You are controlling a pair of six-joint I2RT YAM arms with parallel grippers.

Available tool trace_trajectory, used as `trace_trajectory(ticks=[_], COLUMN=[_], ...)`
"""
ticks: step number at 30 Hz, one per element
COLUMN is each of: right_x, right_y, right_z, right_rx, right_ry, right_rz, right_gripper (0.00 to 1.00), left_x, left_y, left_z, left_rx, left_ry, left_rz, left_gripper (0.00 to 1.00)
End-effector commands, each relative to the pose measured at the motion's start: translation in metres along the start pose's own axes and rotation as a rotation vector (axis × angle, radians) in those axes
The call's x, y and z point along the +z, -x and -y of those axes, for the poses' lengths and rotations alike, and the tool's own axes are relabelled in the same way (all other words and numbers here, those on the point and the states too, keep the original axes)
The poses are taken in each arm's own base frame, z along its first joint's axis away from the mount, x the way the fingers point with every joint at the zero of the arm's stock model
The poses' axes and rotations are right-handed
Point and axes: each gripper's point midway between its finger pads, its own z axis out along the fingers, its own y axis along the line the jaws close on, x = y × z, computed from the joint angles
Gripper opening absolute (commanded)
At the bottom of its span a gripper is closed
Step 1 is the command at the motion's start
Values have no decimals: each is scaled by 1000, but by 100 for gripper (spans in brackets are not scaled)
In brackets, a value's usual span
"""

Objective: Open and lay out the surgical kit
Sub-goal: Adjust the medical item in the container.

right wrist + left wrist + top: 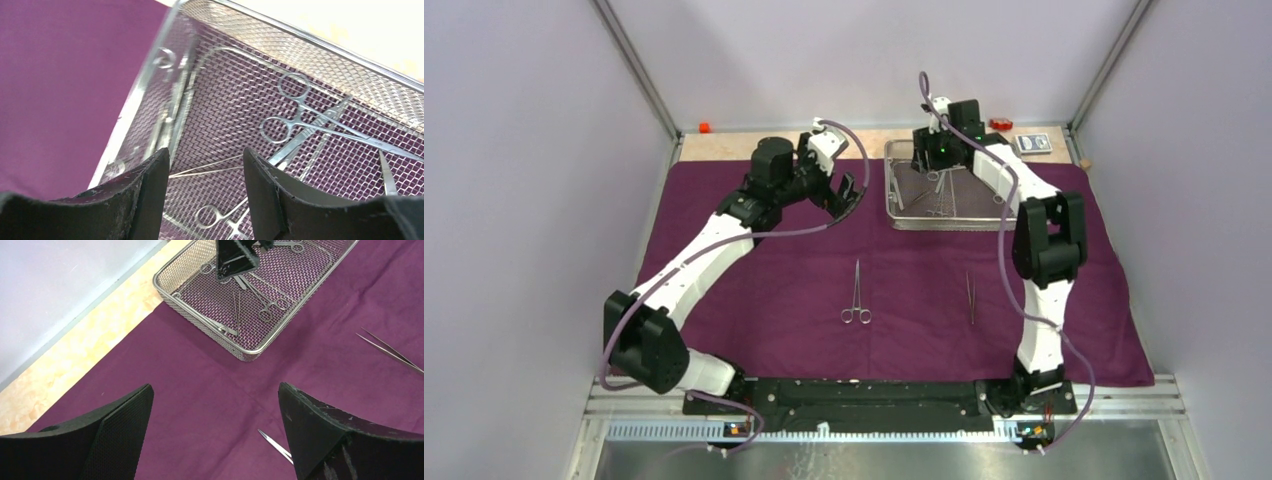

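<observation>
Spanning the worktop (724, 147): purple cloth wrap (764, 290), spread flat.
Wire-mesh tray (890, 205): on the far part of the cloth, right of centre, with several ring-handled clamps (327, 121) lying in it.
One clamp (856, 295) and one pair of tweezers (971, 297): out of the tray, lying apart from each other on the cloth, nearer the arm bases.
Left end effector (215, 390): fingers spread wide, empty, above bare cloth just left of the tray.
Right end effector (206, 152): above the tray toward its left side, fingers partly apart, nothing gripped. A thin steel instrument (205, 169) runs under the gap.
Blue-white card packet (1033, 143): on bare worktop beyond the tray.
</observation>
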Motion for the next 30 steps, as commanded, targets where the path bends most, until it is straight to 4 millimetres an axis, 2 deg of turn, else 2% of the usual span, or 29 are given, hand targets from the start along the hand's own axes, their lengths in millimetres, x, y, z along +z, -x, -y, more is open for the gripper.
trace_trajectory(ticks=[1, 5, 8, 14, 21, 30], right_x=[12, 28, 37, 57, 75, 98], right_y=[4, 0, -3, -2, -4, -27], right_z=[41, 73, 87, 92, 96, 92], right_rx=[13, 17, 20, 0, -1, 12], right_ry=[-118, -182, -201, -176, -162, -95], right_rz=[-37, -69, -92, -106, -97, -150], right_gripper=[55, 55, 55, 55, 55, 54], left_x=[6, 18, 29, 43, 50, 50], left_y=[25, 11, -1, -11, -18, -23], left_z=[-2, 1, 2, 4, 7, 9], left_rx=[33, 26, 17, 3, -11, -12], left_ry=[-27, -61, -86, -122, -146, -154], left_rz=[66, 30, 5, -17, -27, -32], left_gripper=[99, 99, 99, 99, 99, 99])
